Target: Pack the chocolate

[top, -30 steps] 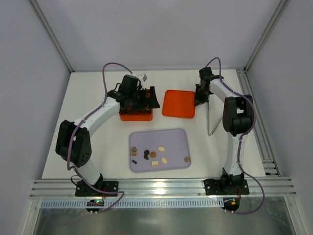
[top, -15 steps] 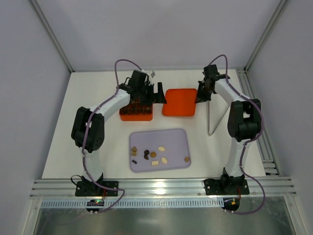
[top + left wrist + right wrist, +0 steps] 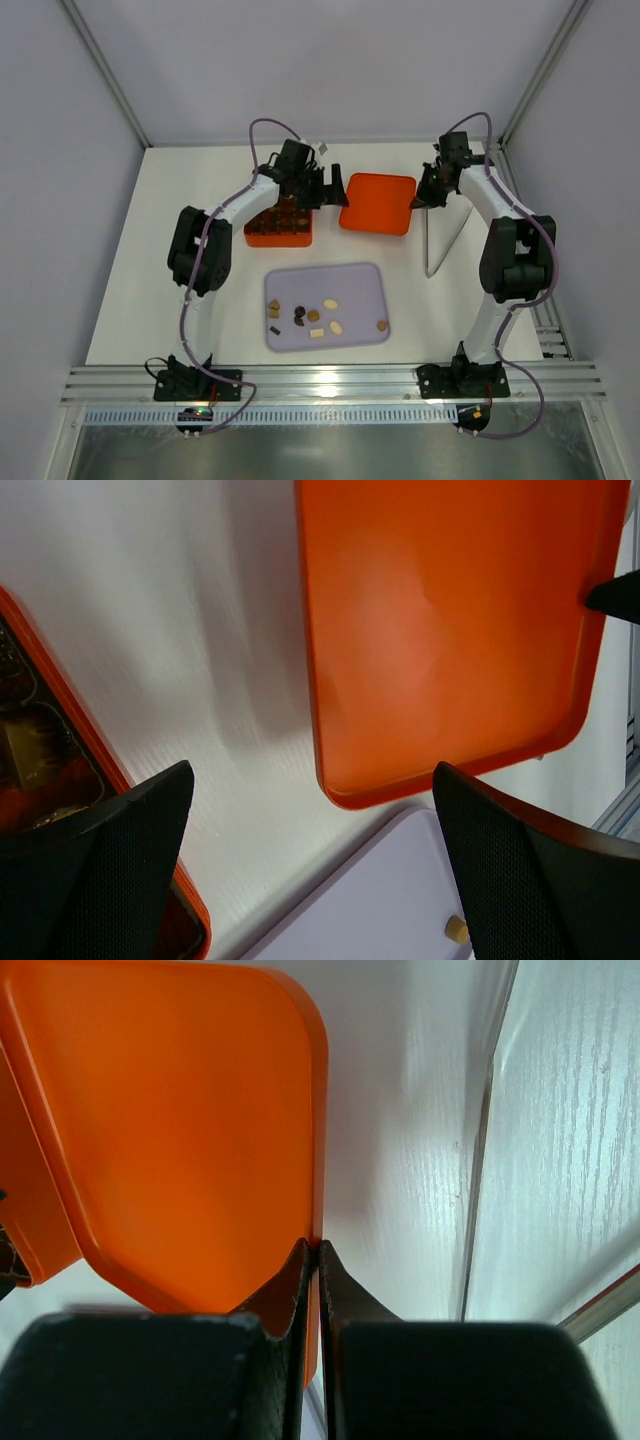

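Top view, left to right. The orange gridded box stands on the white table; brown pieces show in several of its compartments. Just right of and behind the box, the left fingers are spread wide with nothing between them, poised over the bare table between the box and the lid. Nearer the arm bases lies a lavender tray, on which the chocolate lies loose: about ten small dark brown, tan and cream pieces clustered in the tray's near half, one tan piece apart at the right. The flat orange lid lies right of the box and behind the tray. It appears raised off the table, throwing a soft shadow. The right fingers are closed on the lid's right rim, pinching it edge-on. A thin grey V-shaped strip lies right of the lid.
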You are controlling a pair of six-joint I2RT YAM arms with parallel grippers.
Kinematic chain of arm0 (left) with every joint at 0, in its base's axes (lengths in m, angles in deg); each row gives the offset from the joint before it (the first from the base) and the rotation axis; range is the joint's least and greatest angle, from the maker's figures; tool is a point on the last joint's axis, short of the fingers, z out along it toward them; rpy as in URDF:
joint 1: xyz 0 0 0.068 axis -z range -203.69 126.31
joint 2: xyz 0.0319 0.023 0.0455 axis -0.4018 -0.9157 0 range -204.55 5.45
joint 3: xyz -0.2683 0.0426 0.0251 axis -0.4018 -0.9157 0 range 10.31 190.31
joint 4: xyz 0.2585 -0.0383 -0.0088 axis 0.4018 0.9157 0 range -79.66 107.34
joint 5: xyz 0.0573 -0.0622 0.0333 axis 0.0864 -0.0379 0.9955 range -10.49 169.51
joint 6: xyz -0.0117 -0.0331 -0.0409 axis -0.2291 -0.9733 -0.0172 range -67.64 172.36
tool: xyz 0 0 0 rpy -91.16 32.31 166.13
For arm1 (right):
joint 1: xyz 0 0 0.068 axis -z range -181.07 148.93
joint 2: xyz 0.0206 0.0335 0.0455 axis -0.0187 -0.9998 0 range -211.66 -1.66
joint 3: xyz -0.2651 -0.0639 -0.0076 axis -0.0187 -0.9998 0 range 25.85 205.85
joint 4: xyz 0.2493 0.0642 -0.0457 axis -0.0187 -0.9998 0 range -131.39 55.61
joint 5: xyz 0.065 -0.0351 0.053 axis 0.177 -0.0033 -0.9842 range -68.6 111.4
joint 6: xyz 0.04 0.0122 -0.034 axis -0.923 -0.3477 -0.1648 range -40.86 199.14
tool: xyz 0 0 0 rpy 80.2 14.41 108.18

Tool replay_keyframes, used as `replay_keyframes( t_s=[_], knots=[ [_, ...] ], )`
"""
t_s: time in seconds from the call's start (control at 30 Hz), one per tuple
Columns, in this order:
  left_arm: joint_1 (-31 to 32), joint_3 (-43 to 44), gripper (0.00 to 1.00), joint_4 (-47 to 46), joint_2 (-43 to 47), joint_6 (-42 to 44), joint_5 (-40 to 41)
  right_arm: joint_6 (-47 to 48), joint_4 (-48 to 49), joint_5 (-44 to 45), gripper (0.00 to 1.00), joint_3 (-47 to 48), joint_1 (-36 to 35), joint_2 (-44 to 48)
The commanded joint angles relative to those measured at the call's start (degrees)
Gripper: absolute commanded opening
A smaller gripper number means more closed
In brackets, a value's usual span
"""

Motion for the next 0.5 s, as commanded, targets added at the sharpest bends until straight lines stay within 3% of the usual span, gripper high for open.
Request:
replay_keyframes(
  t_s=[0.0,0.33,0.47],
  knots=[
    [0.24,4.15,1.00,-0.13,-2.03,0.74,-0.90,-0.91,2.43,-3.52,0.04,-0.81,0.69,5.73],
    [0.24,9.52,0.98,-3.20,-5.46,-4.52,-6.43,-2.49,4.19,-9.41,0.04,-3.01,1.14,9.08],
    [0.16,8.29,0.90,-6.10,-5.20,-7.51,-8.54,-3.63,6.03,-11.78,0.04,-4.77,1.14,9.52]
  ],
)
